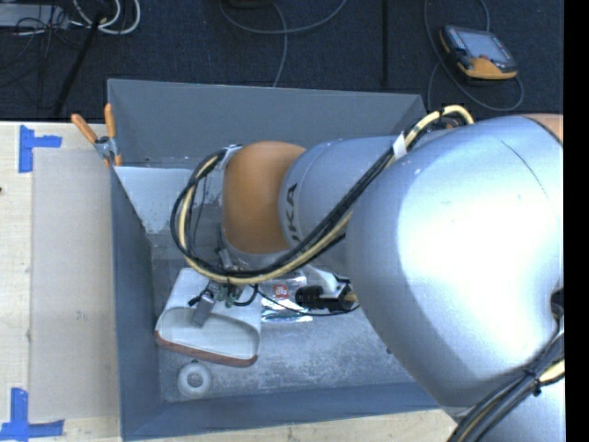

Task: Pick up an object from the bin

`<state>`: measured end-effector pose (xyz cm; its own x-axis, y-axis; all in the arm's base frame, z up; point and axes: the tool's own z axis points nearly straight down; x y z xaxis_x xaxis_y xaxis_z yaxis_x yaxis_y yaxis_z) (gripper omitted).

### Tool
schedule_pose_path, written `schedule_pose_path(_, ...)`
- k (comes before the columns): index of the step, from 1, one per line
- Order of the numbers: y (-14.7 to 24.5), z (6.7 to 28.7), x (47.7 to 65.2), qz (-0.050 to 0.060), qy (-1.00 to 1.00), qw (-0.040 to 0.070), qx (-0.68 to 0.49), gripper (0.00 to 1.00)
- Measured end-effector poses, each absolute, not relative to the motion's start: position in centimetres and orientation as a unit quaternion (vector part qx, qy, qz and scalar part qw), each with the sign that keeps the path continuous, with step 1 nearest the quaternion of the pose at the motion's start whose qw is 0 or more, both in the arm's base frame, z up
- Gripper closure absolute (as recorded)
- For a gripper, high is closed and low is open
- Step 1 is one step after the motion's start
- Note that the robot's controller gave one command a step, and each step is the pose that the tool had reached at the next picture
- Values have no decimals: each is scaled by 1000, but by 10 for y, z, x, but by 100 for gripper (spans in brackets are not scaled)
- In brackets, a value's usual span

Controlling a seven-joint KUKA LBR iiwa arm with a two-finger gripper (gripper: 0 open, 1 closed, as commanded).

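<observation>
My gripper (198, 316) hangs under the orange wrist cover, low in the bin's left half. Its tip is down on a flat white pad with a brown lower edge (213, 337), which lies tilted on the bin floor. The view does not settle whether it touches the pad or hovers just over it. A shiny silver packet with a red mark (283, 298) lies just to the right, partly hidden under the arm. A small round grey cap (193, 378) sits near the front wall, below the pad.
A black and yellow thing (324, 295) lies beside the packet, under the arm. The arm covers the right half of the bin. The bin's sloping left wall stands close to the pad. Bare floor shows at the front, right of the cap.
</observation>
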<state>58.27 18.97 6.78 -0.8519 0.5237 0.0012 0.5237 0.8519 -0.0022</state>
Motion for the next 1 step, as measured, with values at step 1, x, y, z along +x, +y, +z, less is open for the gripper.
schedule_pose_path(1,190,71,585,0,-962,-3,-271,100)
